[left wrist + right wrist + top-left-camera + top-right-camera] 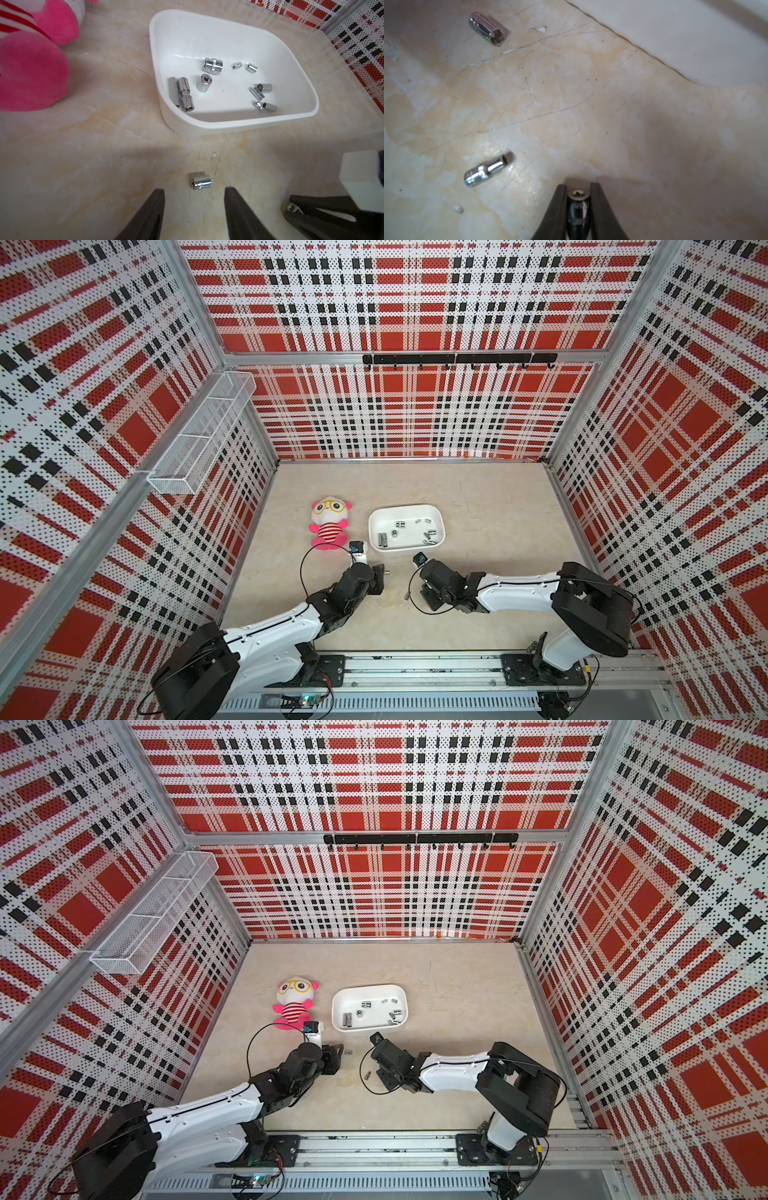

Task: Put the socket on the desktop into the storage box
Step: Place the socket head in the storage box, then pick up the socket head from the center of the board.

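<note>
The desktop (478, 497) fills the floor of this cell. Its far and side edges meet the plaid walls (415, 414), and its near edge runs along the metal rail (415, 668). The widest open marble lies beyond the box and to its right, out to the wall.

The box (218, 124) sits about mid-desktop with its long side running across. A narrow strip of marble separates it from the doll (328, 526), which lies face up just to its left. A scatter of sockets (213, 64) rests on the box floor.

The left gripper (194, 190) hangs in front of the box's near left corner, close to the doll's foot. Its jaws are parted to a middling gap with nothing gripped. The right gripper (578, 186) sits low over the desktop in front of the box's near wall, toward the right end. Its jaws are narrow, pinched on the held socket (578, 207), whose end shows between the tips.

A lane of bare marble runs between the two grippers, and two pieces lie in it. The short socket (201, 182) lies on its side just past the left jaw tips, in line with their gap and well short of the box wall. The slim socket (488, 168) lies on its side beside the right gripper, nearer the rail.
</note>
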{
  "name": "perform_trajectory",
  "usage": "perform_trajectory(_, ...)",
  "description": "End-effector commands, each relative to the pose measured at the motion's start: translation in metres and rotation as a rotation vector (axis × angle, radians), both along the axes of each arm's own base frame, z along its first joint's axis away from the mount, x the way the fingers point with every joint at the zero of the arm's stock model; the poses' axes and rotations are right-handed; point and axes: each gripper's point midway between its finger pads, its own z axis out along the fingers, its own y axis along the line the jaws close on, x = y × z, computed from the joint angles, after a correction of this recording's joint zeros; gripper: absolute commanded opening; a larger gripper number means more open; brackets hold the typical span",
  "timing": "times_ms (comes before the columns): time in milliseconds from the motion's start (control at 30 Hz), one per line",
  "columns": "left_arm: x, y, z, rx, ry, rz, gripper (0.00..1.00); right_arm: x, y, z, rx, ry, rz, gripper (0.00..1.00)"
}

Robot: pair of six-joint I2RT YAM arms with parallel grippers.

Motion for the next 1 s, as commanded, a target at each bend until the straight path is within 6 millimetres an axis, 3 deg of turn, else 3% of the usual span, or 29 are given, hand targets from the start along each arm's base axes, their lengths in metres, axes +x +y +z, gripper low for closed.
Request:
perform_trajectory(0, 0.003, -0.005, 0.008, 0.011, -0.03, -0.012, 0.52, 0.004, -0.013, 0.024, 0.017, -0.055, -0.047, 0.13)
perform_trajectory(133, 0.002, -0.008, 0.01, 0.07, -0.058, -0.019, 0.53, 0.012, -0.022, 0.065, 0.082, -0.146, -0.088, 0.15)
perform_trajectory(233, -0.002, -0.023, 0.01, 0.1, -0.057, -0.072, 0.53, 0.023, -0.025, 0.098, 0.175, -0.175, -0.117, 0.16)
perform_trajectory(333, -0.009, -0.045, 0.007, 0.127, -0.046, -0.155, 0.53, 0.047, -0.024, 0.127, 0.27, -0.173, -0.158, 0.17)
perform_trajectory(433, -0.014, -0.057, 0.003, 0.177, -0.041, -0.203, 0.52, 0.08, -0.022, 0.141, 0.309, -0.164, -0.212, 0.18)
perform_trajectory(567, -0.019, -0.066, -0.003, 0.232, -0.028, -0.231, 0.52, 0.127, -0.011, 0.138, 0.316, -0.119, -0.262, 0.17)
perform_trajectory(667, -0.025, -0.073, -0.005, 0.227, -0.012, -0.275, 0.52, 0.151, 0.0, 0.128, 0.289, -0.091, -0.277, 0.18)
perform_trajectory(800, -0.03, -0.077, -0.006, 0.219, 0.003, -0.313, 0.54, 0.173, 0.008, 0.106, 0.265, -0.032, -0.313, 0.19)
perform_trajectory(967, -0.036, -0.08, -0.011, 0.226, 0.02, -0.345, 0.54, 0.184, 0.015, 0.08, 0.24, 0.026, -0.328, 0.24)
